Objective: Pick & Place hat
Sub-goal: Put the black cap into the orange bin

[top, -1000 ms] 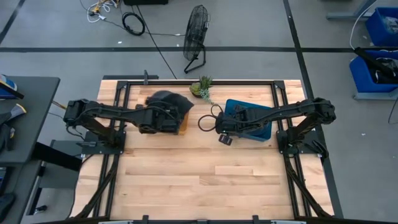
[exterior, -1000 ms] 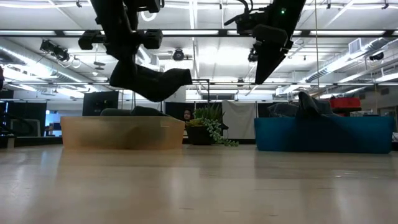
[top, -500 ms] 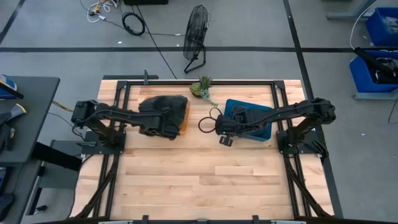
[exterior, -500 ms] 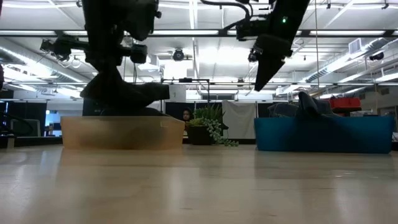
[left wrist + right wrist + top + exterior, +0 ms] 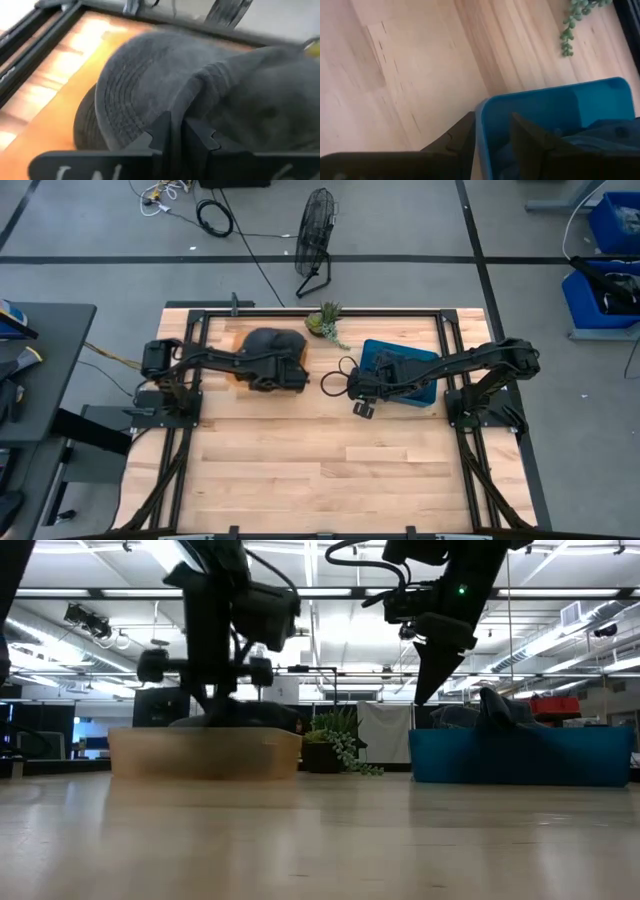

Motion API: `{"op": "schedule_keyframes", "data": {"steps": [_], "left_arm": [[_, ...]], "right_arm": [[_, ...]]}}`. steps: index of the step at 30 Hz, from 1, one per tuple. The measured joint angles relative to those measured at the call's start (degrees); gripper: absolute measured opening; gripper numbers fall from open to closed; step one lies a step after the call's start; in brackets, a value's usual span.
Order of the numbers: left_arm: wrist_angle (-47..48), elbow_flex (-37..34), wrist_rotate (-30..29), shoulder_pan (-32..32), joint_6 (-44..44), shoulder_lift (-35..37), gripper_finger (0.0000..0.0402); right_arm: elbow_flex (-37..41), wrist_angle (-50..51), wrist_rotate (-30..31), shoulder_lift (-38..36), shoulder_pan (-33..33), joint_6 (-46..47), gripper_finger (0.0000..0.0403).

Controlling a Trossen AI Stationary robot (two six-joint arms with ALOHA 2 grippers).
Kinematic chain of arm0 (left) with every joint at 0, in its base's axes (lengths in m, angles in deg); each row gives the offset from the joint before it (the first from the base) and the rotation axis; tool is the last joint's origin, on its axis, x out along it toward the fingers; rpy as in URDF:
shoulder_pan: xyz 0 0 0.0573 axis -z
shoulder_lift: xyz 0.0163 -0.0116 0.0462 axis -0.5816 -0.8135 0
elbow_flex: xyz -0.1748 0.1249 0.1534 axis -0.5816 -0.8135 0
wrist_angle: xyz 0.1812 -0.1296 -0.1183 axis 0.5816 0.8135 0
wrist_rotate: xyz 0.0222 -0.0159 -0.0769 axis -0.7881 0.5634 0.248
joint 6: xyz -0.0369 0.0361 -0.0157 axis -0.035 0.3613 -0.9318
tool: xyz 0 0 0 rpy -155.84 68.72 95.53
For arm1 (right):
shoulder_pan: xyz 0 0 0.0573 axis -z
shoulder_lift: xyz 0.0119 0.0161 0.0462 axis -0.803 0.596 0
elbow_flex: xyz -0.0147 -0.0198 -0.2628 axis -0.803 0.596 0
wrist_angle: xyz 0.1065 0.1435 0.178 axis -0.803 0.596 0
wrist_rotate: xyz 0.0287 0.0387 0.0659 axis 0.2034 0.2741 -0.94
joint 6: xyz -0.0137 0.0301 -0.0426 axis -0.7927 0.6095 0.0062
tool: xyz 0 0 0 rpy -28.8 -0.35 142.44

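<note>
Your left gripper [image 5: 172, 135] is pinching the hat [image 5: 272, 347], which sits in the tan bin [image 5: 205, 753]. Your right gripper [image 5: 492, 132] is spread over the blue bin's [image 5: 425, 390] edge.

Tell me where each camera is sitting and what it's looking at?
High view: above, looking straight down on the pale wooden table; both dark arms show.
Low view: at tabletop height, looking across into the room; both arms hang in from above.
Left wrist view: on the left arm, looking past the left claw at the dark grey fabric hat.
Right wrist view: on the right arm, looking past the right claw at the blue plastic bin.
Shared: high and low views both show the small green plant.
</note>
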State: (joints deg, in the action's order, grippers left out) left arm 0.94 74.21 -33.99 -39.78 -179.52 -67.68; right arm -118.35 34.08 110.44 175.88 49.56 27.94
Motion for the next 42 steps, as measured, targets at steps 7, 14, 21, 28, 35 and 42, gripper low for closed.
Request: {"op": "schedule_keyframes", "data": {"steps": [7,14,21,28,35,42], "left_arm": [[-0.82,0.07,4.22,-1.85,7.42,-1.63,0.0109],[6.84,4.68,4.75,2.99,11.6,2.09,0.0134],[11.96,10.28,-4.51,3.43,17.69,5.37,0.0117],[5.8,11.12,0.26,-7.13,35.14,5.48,0.0066],[-11.8,7.37,10.66,-14.53,49.51,4.93,0.0006],[-10.08,0.62,14.47,-14.29,46.45,3.52,0.0003]], "right_arm": [[0.0,0.13,-0.11,0.0,0.0,0.37,0.0121],[0.02,0.17,-0.11,0.0,0.0,0.08,0.0121],[0.02,0.15,-0.11,-0.02,0.0,0.92,0.0121],[0.04,-0.54,-0.09,-0.02,0.0,1.05,0.0121],[0.04,-0.93,-0.09,-0.03,0.0,1.24,0.0121],[0.04,-1.16,-0.04,-0.07,0.01,1.22,0.0121]]}}
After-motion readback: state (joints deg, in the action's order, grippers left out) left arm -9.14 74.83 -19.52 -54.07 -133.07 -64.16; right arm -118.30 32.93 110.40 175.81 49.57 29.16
